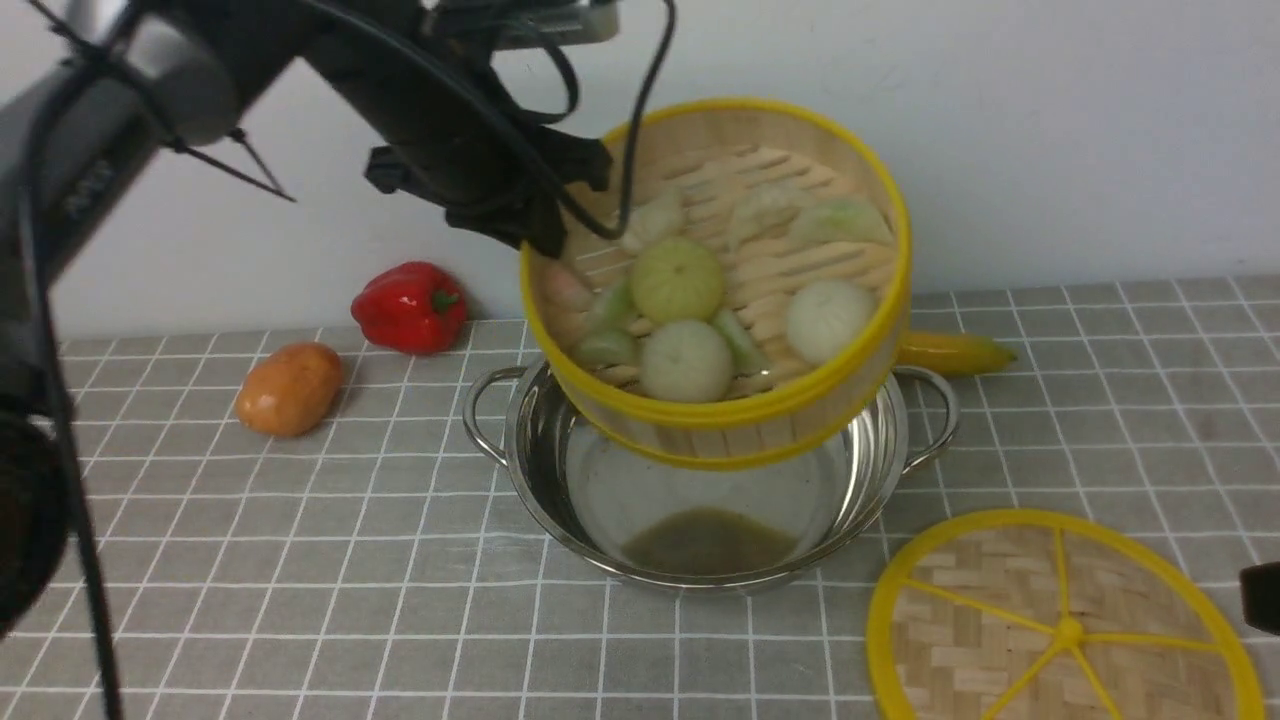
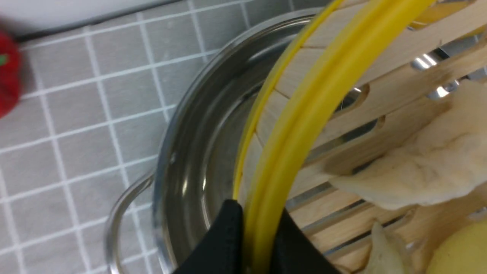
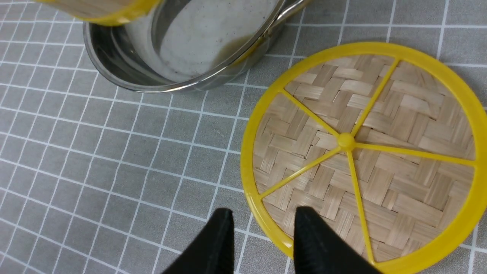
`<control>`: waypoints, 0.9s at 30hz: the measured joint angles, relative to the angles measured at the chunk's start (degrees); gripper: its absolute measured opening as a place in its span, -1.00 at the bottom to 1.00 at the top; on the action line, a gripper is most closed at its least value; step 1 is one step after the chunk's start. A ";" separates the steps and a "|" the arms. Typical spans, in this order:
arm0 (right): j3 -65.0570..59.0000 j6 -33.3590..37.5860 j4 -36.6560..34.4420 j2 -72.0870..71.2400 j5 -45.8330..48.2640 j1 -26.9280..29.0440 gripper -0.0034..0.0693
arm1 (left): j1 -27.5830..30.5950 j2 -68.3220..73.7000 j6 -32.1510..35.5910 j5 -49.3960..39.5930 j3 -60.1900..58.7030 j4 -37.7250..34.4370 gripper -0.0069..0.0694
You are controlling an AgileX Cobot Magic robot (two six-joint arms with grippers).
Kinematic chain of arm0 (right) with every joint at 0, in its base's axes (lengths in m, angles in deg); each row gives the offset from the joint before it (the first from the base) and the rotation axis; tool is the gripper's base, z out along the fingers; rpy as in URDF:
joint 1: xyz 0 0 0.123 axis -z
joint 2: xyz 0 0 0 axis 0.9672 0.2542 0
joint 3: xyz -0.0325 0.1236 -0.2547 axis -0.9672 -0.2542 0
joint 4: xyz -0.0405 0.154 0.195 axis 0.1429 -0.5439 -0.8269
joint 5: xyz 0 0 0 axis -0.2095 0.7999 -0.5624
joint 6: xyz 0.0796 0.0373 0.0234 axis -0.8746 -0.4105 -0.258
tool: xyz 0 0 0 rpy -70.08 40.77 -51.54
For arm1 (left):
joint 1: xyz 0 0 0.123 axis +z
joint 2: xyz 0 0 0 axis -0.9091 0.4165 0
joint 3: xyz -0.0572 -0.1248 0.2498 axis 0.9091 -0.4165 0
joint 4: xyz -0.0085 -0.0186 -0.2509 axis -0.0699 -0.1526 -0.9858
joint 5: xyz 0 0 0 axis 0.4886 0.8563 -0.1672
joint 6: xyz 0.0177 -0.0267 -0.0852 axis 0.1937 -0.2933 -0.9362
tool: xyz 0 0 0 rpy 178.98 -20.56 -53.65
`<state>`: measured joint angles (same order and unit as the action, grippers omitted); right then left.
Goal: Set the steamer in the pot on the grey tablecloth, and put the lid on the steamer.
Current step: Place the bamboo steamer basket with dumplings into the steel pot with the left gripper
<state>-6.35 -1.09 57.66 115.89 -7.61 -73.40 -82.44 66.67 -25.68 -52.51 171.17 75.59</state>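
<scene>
The steamer, a bamboo basket with yellow rims holding pale buns and dumplings, hangs tilted toward me just above the pot. My left gripper is shut on its left rim; in the left wrist view the black fingers pinch the yellow rim. The shiny pot stands on the grey tablecloth. The lid lies flat at the front right. My right gripper is open, with its jaws well above the lid's near edge, holding nothing.
A red pepper and an orange-brown potato-like thing lie left of the pot. A yellow banana-like thing sticks out behind the pot's right handle. A white wall closes the back.
</scene>
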 joint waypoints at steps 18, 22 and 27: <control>0.00 0.00 0.00 0.00 0.05 0.00 -0.24 | -2.01 13.80 -2.45 -1.17 6.00 8.53 -0.70; 0.00 0.00 0.00 0.00 0.05 0.00 -0.24 | -2.01 15.94 -2.45 -1.28 6.00 8.47 -0.70; 0.00 0.00 0.00 0.00 0.05 0.00 -0.24 | -2.01 17.03 -2.45 -1.28 6.00 8.53 -0.71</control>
<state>-6.35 -1.09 57.66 115.89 -7.56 -73.40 -84.45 83.70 -28.13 -53.79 177.17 84.13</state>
